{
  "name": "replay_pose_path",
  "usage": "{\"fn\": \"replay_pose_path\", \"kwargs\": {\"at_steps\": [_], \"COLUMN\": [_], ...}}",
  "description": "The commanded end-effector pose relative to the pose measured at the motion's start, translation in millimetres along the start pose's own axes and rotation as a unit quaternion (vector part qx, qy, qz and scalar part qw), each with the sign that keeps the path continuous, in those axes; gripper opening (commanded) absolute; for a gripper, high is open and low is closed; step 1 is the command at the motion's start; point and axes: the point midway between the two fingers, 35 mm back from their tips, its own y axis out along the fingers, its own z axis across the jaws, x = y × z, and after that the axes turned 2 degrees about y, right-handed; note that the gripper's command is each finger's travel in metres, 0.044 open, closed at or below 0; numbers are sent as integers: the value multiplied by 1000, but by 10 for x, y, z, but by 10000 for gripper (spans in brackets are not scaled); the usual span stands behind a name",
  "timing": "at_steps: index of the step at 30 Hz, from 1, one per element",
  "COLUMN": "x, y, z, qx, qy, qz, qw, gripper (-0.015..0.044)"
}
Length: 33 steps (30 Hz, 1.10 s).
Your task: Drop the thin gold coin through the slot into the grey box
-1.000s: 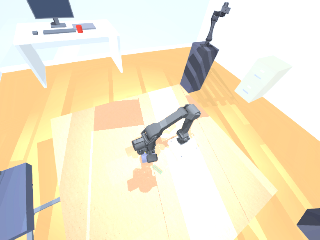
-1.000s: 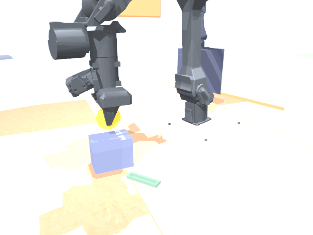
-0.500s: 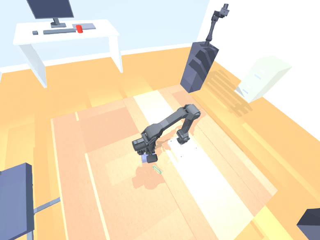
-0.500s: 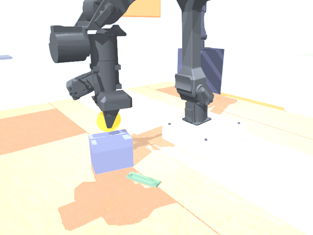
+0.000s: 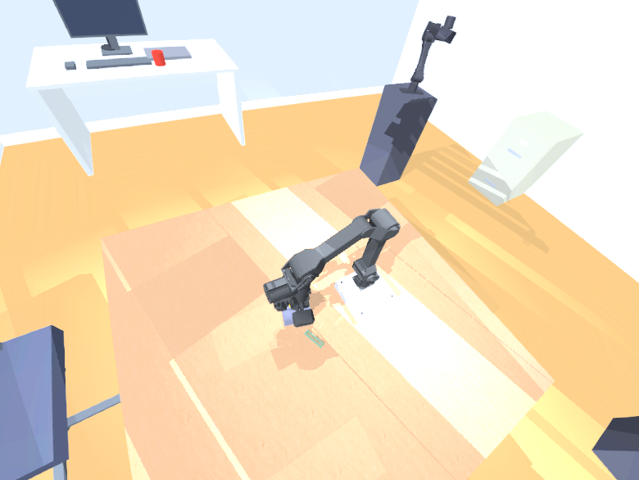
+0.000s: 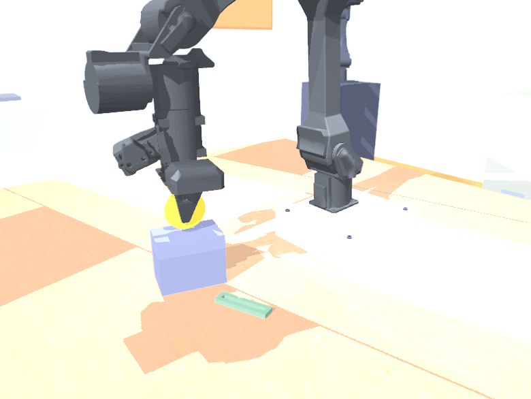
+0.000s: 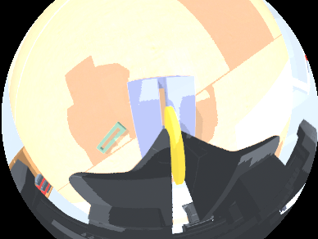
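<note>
My gripper [image 6: 185, 218] [image 7: 168, 133] points straight down and is shut on the gold coin [image 6: 173, 210] [image 7: 174, 142], which it holds on edge. The coin's lower rim is right at the lid of the pale grey-blue box [image 6: 188, 261] [image 5: 286, 316] [image 7: 147, 119]. In the wrist view the coin lines up with the narrow slot [image 7: 161, 96] in the lid. I cannot tell whether the rim has entered the slot. The empty green holder [image 6: 243, 304] [image 5: 314, 338] [image 7: 110, 138] lies flat on the table in front of the box, to its right in the exterior view.
The arm's base [image 6: 332, 197] stands on a white plate behind and right of the box. In the room stand a dark pillar with a camera arm [image 5: 396, 133], a white desk [image 5: 129, 66] and a pale cabinet [image 5: 521, 155], all far from the table.
</note>
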Motion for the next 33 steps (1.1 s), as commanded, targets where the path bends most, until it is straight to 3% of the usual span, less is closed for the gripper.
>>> {"fn": "replay_pose_path", "kwargs": {"at_steps": [1,5,11,20,30,33], "x": [-5,-6,-1,-1,-4,-39], "y": [28,47,24,24,-248,-560], "z": [0,-1,0,0,-2,-11], "qx": [0,0,0,0,0,-1], "qy": [0,0,0,0,0,0], "qz": [1,1,0,0,2,6], "qw": [1000,1000,1000,1000,1000,1000], "gripper": [0,0,157,161,423,440]}}
